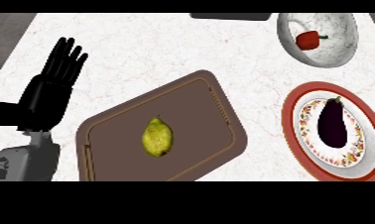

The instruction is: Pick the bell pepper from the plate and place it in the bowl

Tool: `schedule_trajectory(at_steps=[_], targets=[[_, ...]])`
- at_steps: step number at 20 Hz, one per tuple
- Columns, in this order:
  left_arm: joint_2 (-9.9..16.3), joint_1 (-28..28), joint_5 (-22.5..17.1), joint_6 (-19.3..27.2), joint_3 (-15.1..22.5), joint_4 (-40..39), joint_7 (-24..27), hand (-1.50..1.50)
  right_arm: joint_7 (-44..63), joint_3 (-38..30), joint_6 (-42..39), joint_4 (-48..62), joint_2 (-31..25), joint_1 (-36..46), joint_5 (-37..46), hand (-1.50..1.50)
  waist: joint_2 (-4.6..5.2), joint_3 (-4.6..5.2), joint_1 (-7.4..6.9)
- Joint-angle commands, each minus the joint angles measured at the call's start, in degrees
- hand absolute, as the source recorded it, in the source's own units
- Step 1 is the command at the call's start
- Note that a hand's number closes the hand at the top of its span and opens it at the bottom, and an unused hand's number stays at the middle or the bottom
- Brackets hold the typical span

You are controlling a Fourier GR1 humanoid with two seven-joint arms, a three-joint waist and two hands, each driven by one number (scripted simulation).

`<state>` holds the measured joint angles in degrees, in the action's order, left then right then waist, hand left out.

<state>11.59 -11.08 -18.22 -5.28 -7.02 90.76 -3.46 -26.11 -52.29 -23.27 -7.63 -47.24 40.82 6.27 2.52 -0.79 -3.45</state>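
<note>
From my seat the job looks done, or very nearly: the red bell pepper (310, 40) lies inside the white marbled bowl (338, 53) at the upper right of the tabletop (147, 44), resting against the bowl's inner wall with its green stem pointing right. The red-rimmed patterned plate (302, 134) just below the bowl carries only a dark purple eggplant (333, 123), lying lengthwise along the plate's middle, so nothing of the pepper is left there to fetch. I see my left hand (55, 77) at the left edge, fingers straight and spread, pointing up the view, holding nothing; it sits well apart from every object and I read it as resting. My right hand does not show anywhere in this view, so I can say nothing of its fingers. In the middle of the tabletop a brown cutting board (212, 94) lies at an angle with a yellow-green pear (157, 136) on it, and neither has any part in the task. A dark object (230, 16) is cut off by the top of the view and I cannot tell what it is. As I judge it, all that may remain is confirming the pepper sits settled in the bowl.
</note>
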Motion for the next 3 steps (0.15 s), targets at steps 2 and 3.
schedule_trajectory(at_steps=[2,3], targets=[[-1.4,0.7,1.0,0.5,0.9,-0.3,1.5,0.00,-0.9,-0.1,-5.7,0.1,-1.6,-4.3,-0.2,-1.50,-0.18,-0.03,0.13],[-0.2,1.1,-0.3,-1.0,0.1,-0.7,0.9,0.00,-1.4,-0.1,-6.2,0.1,-2.0,-5.6,-0.2,-1.50,-0.09,-0.07,0.02]])
